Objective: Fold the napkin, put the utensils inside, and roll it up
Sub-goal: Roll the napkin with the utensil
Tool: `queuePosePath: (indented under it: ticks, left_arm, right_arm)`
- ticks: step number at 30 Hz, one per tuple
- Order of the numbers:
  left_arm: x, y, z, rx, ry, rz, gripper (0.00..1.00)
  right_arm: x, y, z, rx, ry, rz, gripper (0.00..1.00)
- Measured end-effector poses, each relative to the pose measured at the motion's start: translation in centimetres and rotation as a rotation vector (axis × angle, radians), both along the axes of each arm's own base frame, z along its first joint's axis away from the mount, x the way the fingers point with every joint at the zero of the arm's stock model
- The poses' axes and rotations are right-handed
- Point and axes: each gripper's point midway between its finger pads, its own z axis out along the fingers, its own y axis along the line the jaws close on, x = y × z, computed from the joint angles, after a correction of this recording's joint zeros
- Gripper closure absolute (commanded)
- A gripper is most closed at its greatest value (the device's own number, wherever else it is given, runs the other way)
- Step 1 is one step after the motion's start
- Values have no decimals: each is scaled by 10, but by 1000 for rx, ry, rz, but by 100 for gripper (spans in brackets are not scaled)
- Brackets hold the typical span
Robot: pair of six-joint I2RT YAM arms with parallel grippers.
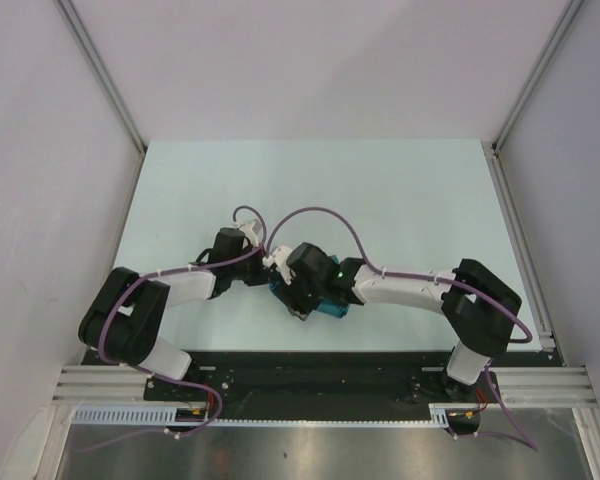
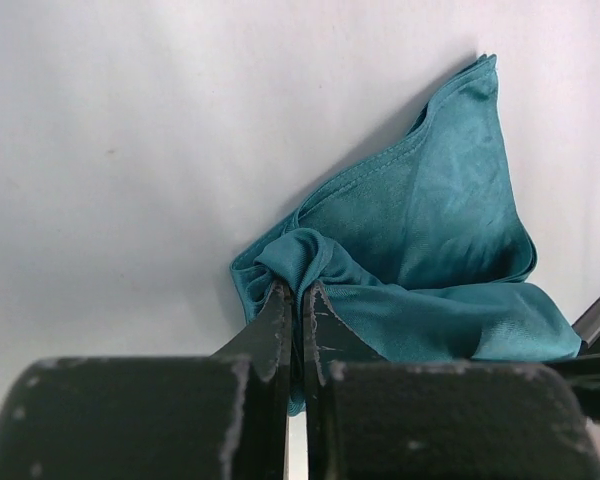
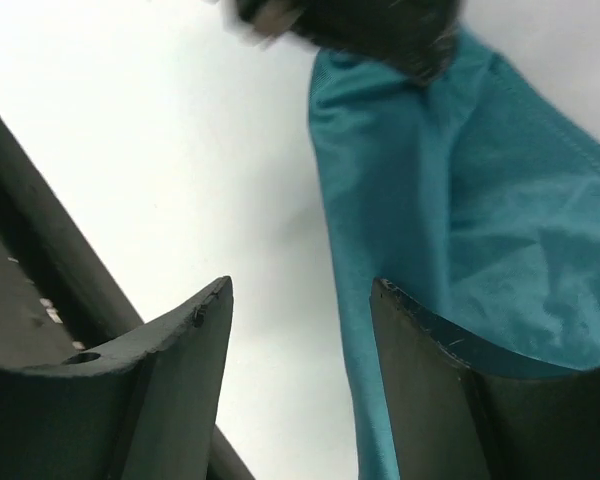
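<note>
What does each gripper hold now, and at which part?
The left gripper is shut on the napkin, pinching a bunched fold at its edge. The right gripper is open and holds nothing; the napkin is only beside it.
</note>
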Motion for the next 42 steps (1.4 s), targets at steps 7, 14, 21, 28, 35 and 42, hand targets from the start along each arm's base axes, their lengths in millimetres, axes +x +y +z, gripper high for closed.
queuePosePath:
  ticks: [7, 14, 21, 28, 35, 42]
  left_arm:
    - [1, -1, 0, 8, 24, -9, 100]
    - [0, -2, 0, 10, 29, -12, 100]
    - [0, -2, 1, 15, 26, -25, 99]
    - [1, -1, 3, 18, 16, -30, 60]
    - [2, 11, 21, 57, -30, 16, 26]
    - [6, 25, 54, 52, -170, 86, 25]
  right_arm:
    - [5, 2, -19, -90, -158, 20, 38]
    - [17, -1, -38, -142, -205, 18, 39]
    - [27, -4, -48, -144, -183, -4, 58]
    - [33, -6, -49, -75, -39, -18, 80]
    - [29, -4, -49, 17, 110, 3, 87]
    - [22, -7, -48, 156, 281, 12, 90]
